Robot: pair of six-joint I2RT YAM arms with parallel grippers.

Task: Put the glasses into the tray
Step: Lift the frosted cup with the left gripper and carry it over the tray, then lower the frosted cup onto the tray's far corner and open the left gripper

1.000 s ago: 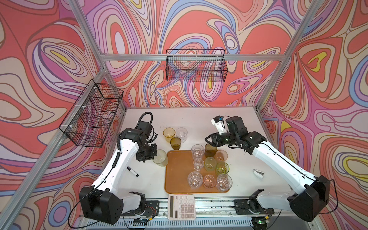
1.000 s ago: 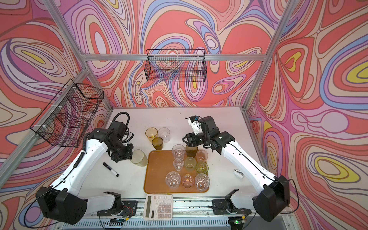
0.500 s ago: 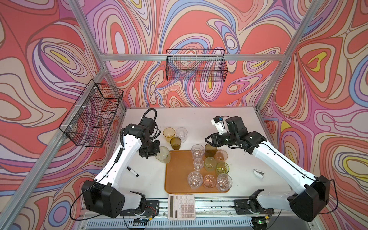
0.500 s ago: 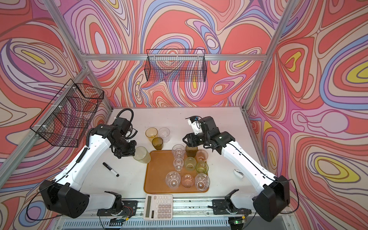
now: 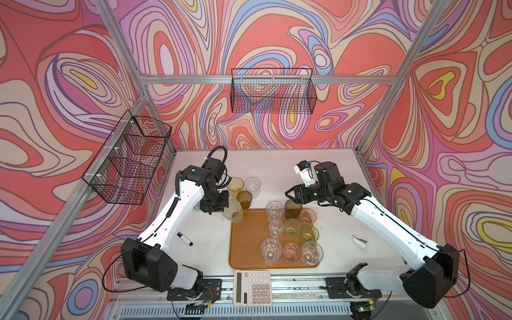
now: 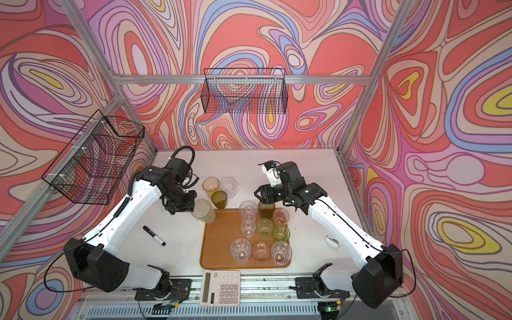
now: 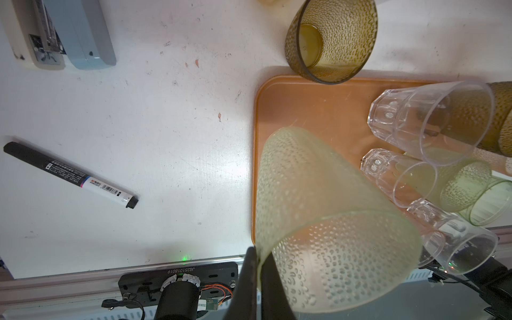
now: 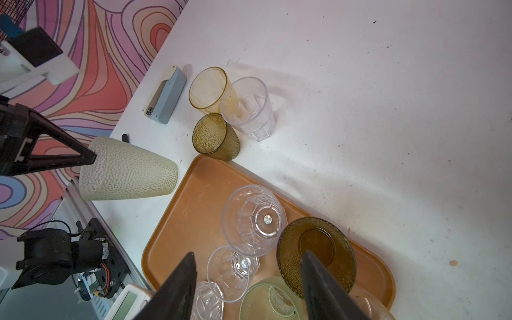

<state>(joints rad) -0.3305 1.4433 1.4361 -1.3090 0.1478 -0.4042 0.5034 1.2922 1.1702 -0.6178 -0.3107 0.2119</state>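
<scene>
The orange-brown tray holds several upright glasses, clear, green, pink and brown. My left gripper is shut on the rim of a pale green dimpled glass, which hangs tilted over the tray's far left corner. Behind the tray, an amber glass, a clear glass and an olive-brown glass stand on the table. My right gripper is open above the tray's far row, gripping nothing.
A white calculator lies at the tray's near edge. A black marker is left of the tray, and a grey stapler lies beside the amber glass. A small white object lies right of the tray. Wire baskets hang on the walls.
My left gripper has carried the pale green glass rightwards, from beside the tray to over its far left corner. The right arm has stayed still.
</scene>
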